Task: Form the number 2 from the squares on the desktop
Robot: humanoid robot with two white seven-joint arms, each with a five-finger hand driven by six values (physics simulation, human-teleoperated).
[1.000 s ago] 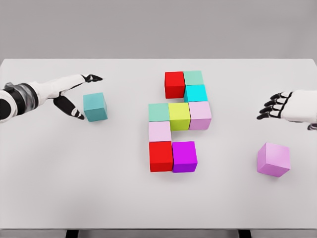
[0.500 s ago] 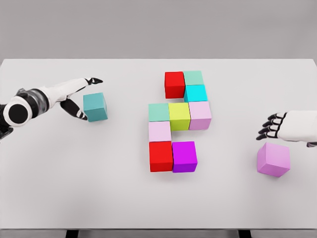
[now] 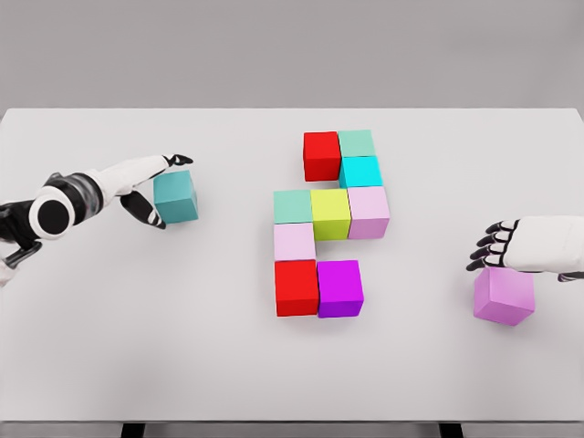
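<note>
Left hand (image 3: 146, 187), fingers spread and empty, brackets the teal cube (image 3: 175, 196) just beside it.

cubes (image 3: 318, 224): 11 | hands (image 3: 146, 187): 2 | table (image 3: 182, 356): 1

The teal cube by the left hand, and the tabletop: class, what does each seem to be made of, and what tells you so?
Teal cube: looks like painted wood or matte plastic, with flat uniform colour, crisp edges and no gloss; the render leaves it open.
Tabletop: smooth matte white, like laminate, with no grain and no reflections.
</note>
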